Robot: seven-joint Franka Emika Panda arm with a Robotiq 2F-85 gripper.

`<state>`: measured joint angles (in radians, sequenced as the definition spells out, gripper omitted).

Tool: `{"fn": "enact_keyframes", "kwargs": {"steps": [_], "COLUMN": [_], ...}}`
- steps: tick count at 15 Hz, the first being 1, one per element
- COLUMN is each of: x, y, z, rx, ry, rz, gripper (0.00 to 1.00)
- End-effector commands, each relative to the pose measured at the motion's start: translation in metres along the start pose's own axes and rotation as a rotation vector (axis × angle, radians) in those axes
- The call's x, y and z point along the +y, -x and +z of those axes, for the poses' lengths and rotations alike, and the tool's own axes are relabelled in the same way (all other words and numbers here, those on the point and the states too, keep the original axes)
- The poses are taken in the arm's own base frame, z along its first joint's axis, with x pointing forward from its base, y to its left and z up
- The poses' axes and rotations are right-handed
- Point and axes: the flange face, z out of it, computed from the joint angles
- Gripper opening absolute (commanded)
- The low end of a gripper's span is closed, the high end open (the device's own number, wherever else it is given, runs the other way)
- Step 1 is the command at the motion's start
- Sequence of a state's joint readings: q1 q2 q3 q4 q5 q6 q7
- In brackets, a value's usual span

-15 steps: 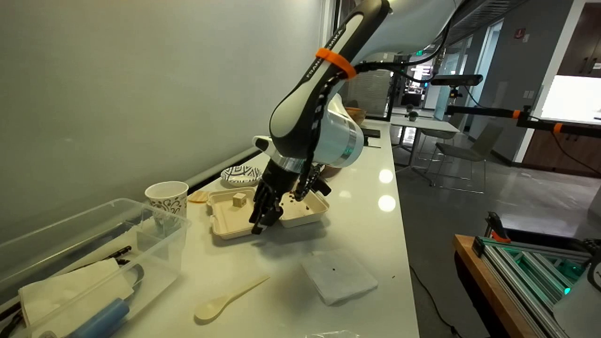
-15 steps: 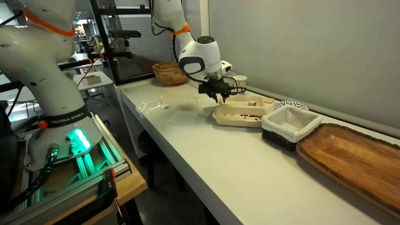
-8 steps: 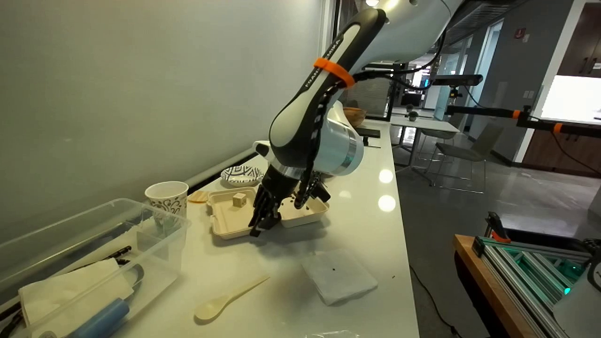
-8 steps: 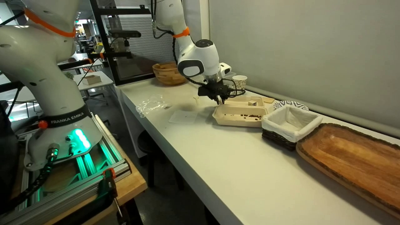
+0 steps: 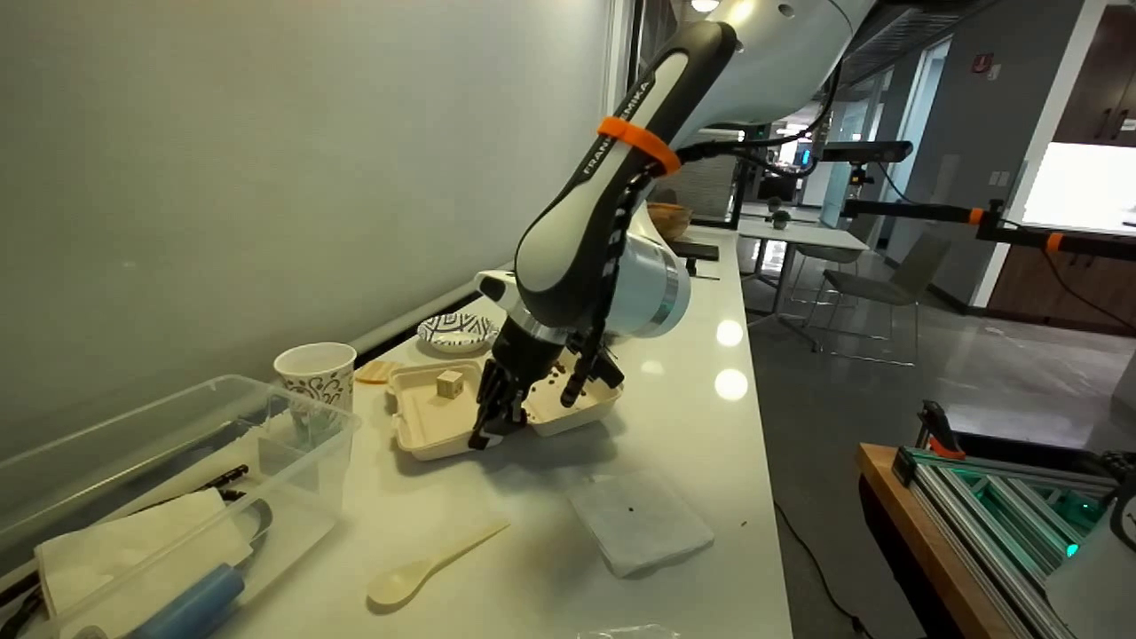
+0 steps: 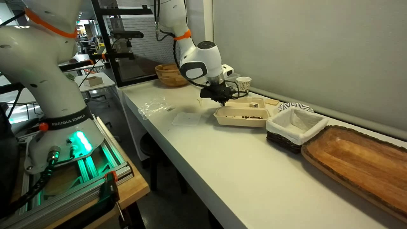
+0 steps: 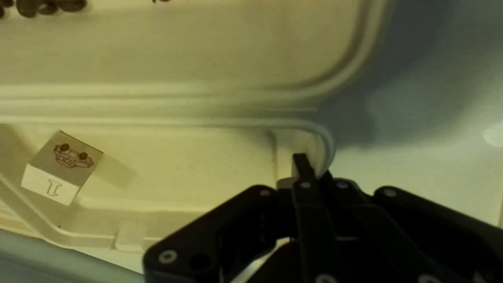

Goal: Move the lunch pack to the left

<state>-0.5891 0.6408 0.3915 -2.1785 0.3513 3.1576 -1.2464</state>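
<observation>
— At the end of the pack (image 7: 188,165), what have the jaws got?

— Its rim. They look clamped on it, the gripper (image 7: 315,173) pinching the half that holds the cube (image 7: 62,168) beside the corner by the hinge, one finger inside, the other outside.

— Good hold?

— I'd say so. It looks like moulded pulp: likely light and not slippery, but thin. Twist hard or lift by this corner alone and the rim may crease, and the hinge may give, so the half with the dark bits (image 6: 252,117) could lag.

— And the cube?

— Loose, I'd judge, so it could slide or tip. Keep things level and low, or just drag.

— Where does the pack sit?

— Open on the table (image 6: 203,159), the lined basket (image 6: 283,133) just beside its other end; whether they touch I can't tell.

— Which way is room?

— If left is the robot's own, toward the spoon (image 5: 435,568). The cup (image 5: 315,368) and bin (image 5: 306,497) crowd the side by the wall (image 5: 222,177); the white square (image 5: 641,524) lies toward the table's front edge. A short, straight pull should fit before the spoon gets in the way.
</observation>
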Motion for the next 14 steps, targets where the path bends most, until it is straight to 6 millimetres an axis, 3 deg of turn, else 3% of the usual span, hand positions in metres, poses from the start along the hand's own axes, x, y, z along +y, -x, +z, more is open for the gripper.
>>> {"fn": "enact_keyframes", "kwargs": {"steps": [1,10,14], "x": [-0.028,-0.104,-0.13], "y": [-0.006,-0.054,-0.067], "z": [-0.006,-0.032,-0.039], "rx": [-0.054,-0.135,-0.17], "ry": [-0.01,-0.053,-0.096], "rz": [-0.011,-0.078,-0.143], "gripper": [0.01,0.01,0.01]}}
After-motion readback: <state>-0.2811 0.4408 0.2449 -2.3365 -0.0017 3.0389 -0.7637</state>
